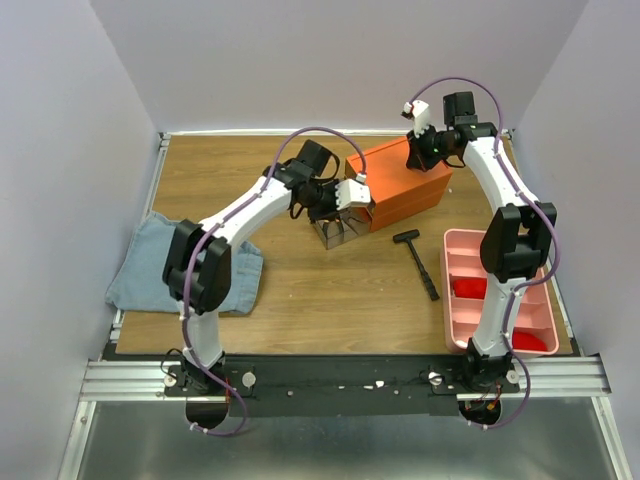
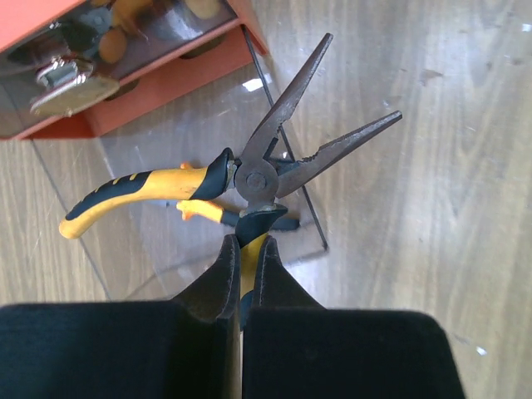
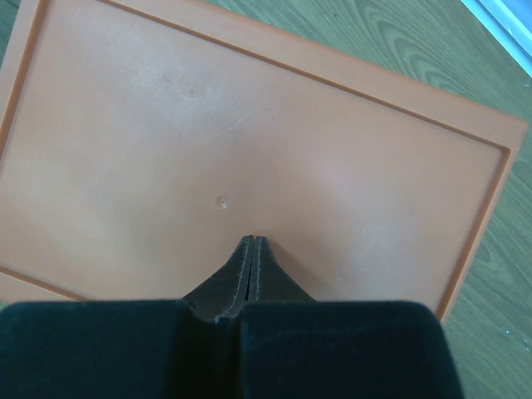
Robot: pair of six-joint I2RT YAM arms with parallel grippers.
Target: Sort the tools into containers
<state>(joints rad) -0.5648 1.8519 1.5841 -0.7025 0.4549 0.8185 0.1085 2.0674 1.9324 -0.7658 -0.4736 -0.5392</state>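
— Left claw (image 2: pixel 247 246) is pinched tight on one handle of the needle-nose pliers (image 2: pixel 258 179). They've got yellow-and-black grips, and the jaws are gaping and pointing away from the wrist. It's hanging right over the clear drawer (image 1: pixel 331 234) that's pulled out of the orange cabinet (image 1: pixel 405 185).

— Anything in that drawer?

— Yeah, something else yellow and black is lying under the pliers, can't tell what exactly. The shut drawer behind it has some rounded yellowish handles inside.

— And the other arm?

— The right claw (image 3: pixel 252 243) is fully closed, tips together, parked at the cabinet's flat top. Can't say from the wrist cam whether it's actually touching.

— Any tools out on the table?

— Small black hammer (image 1: pixel 418 262), lying on the wooden table (image 1: pixel 300 300) between the cabinet and a pink divided tray (image 1: pixel 447 290) with red stuff in it. Blue cloth (image 1: pixel 150 270) is off at the left edge, under the left arm's elbow.
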